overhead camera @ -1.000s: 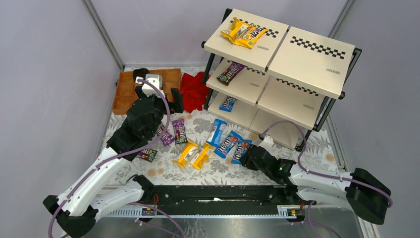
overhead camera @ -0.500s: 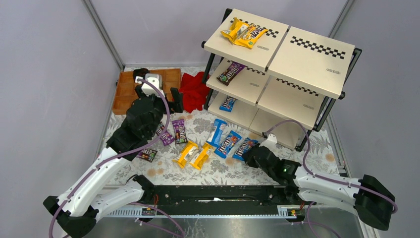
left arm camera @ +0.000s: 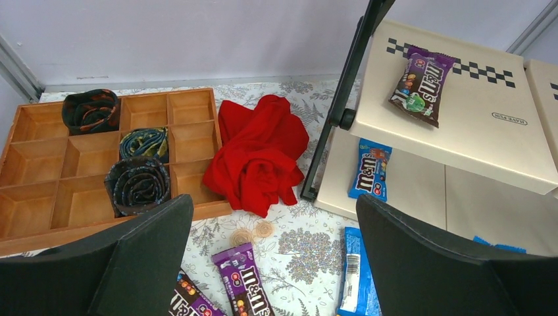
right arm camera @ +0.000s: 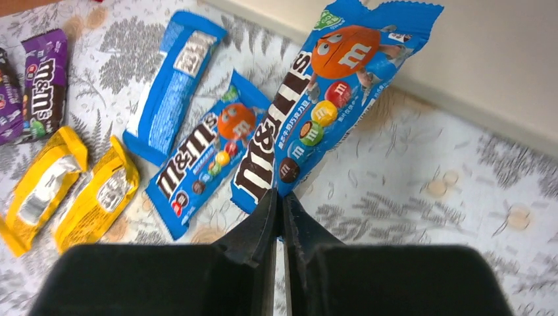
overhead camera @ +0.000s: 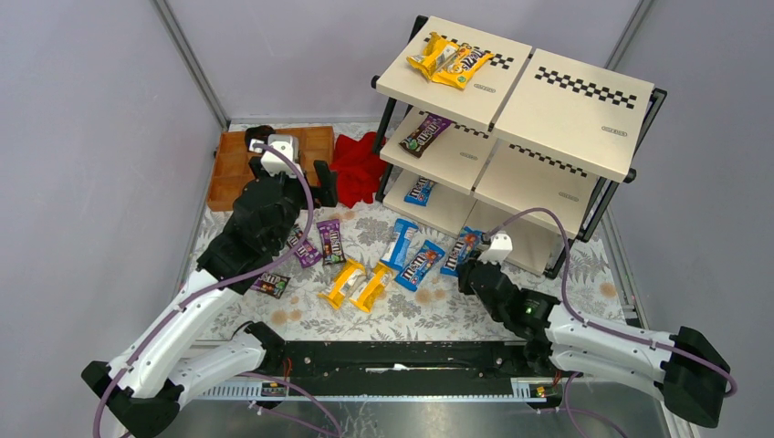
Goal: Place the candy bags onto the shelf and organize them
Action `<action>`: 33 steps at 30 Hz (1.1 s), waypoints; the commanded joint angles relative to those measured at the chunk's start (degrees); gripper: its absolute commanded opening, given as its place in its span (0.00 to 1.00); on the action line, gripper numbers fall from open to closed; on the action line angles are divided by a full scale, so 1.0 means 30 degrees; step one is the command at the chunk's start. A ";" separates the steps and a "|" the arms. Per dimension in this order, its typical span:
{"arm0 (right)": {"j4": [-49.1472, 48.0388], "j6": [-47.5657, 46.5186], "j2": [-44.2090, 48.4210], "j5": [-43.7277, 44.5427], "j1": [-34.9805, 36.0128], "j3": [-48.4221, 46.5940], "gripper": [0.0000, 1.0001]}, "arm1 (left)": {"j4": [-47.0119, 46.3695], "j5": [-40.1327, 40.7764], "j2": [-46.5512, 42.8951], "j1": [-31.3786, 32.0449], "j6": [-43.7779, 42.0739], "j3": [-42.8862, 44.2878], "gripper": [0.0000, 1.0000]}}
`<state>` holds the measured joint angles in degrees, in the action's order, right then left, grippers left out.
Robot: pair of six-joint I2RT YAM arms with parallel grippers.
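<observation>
Right gripper (right arm camera: 279,197) pinching blue candy bag (right arm camera: 316,112) (by its end), seemingly lifted, near shelf (right arm camera: 500,66); left gripper (left arm camera: 275,257) spread wide.

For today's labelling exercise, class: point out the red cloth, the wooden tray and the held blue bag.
red cloth (left arm camera: 256,155), left wrist view, middle of the folds.
wooden tray (left arm camera: 89,155), left wrist view, floor of an empty compartment.
held blue bag (right arm camera: 322,112), right wrist view, printed front.

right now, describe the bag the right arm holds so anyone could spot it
Find the shelf, then its lowest board's front edge. The blue bag there is pinched by the right gripper; its two blue neighbours lie flat, untouched.
</observation>
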<state>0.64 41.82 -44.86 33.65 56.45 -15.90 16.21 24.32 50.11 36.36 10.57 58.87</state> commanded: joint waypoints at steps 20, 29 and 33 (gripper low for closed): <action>-1.4078 -0.8732 -1.2877 0.2107 -0.2897 -0.4382 0.02 | -0.0979 -0.1045 -0.0976 -0.0140 0.0519 -0.0187 0.99; -1.5356 -0.8415 -1.5688 0.1427 -0.4556 -0.6064 0.02 | -0.1052 -0.1068 -0.1124 -0.0137 0.0557 -0.0259 0.99; -1.5321 -0.8618 -1.6247 0.0935 -0.5021 -0.6427 0.03 | -0.1165 -0.0890 -0.1165 -0.0137 0.0528 -0.0397 0.99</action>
<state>-40.99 16.64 -92.51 36.71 43.48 -32.27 15.79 22.04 47.57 36.25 12.01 58.46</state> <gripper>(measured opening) 0.076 0.988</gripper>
